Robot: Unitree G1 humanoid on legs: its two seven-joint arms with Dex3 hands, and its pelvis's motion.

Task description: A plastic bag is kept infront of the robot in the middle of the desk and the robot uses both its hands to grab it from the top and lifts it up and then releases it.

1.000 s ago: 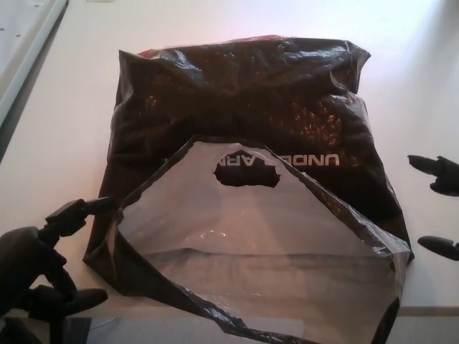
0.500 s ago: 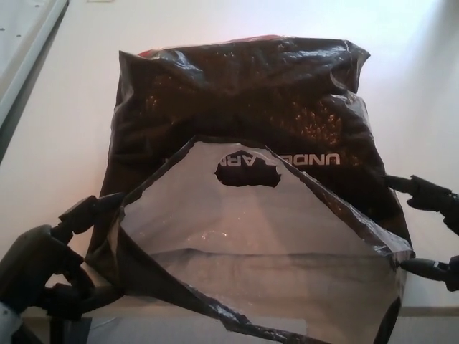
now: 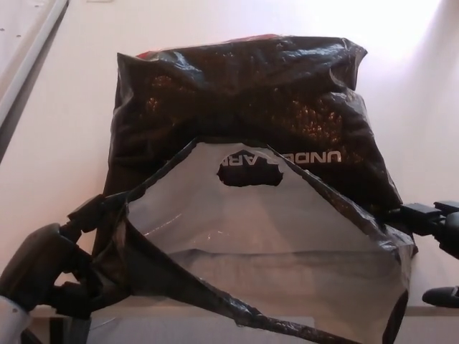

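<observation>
Left hand (image 3: 54,276) pinches the plastic bag (image 3: 244,107) at its left mouth corner; right hand (image 3: 437,240), fingers apart, touches the right corner. Bag lies mid-desk (image 3: 57,136); lift and release remain.

The dark brown plastic bag (image 3: 244,100) is thin, glossy film, crinkled all over and catching bright glints, with a paler, smoother, silvery-grey lining inside its open mouth. The pale beige desk top (image 3: 64,136) beneath it looks smooth and matt.
</observation>
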